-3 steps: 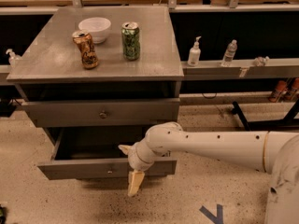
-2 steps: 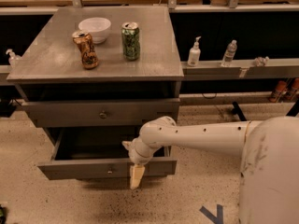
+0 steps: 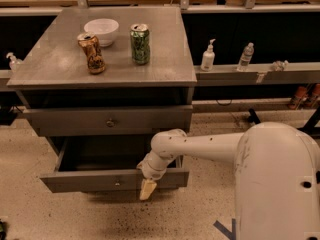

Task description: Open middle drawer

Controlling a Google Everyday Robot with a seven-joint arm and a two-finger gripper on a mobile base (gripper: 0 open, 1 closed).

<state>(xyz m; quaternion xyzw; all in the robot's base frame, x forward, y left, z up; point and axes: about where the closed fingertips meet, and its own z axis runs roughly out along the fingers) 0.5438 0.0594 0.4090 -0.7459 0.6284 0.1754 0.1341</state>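
Tabletop [image 3: 165, 54]: above and behind the jaws. The middle drawer [image 3: 80, 181] stands pulled well out, directly behind the jaws and running off to their left. I judge it rigid, fairly heavy, and sliding on runners. My gripper [image 3: 146, 189] hangs before the front panel's right part; I cannot tell the jaws' opening. Best hold is the small round knob [image 3: 117, 182], just left, smooth and probably slippery.

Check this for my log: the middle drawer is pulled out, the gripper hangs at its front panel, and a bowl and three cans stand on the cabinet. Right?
Not three: the camera view shows two cans, a brown can and a green can, beside the bowl on the cabinet. The middle drawer is pulled out, the gripper at its front panel.
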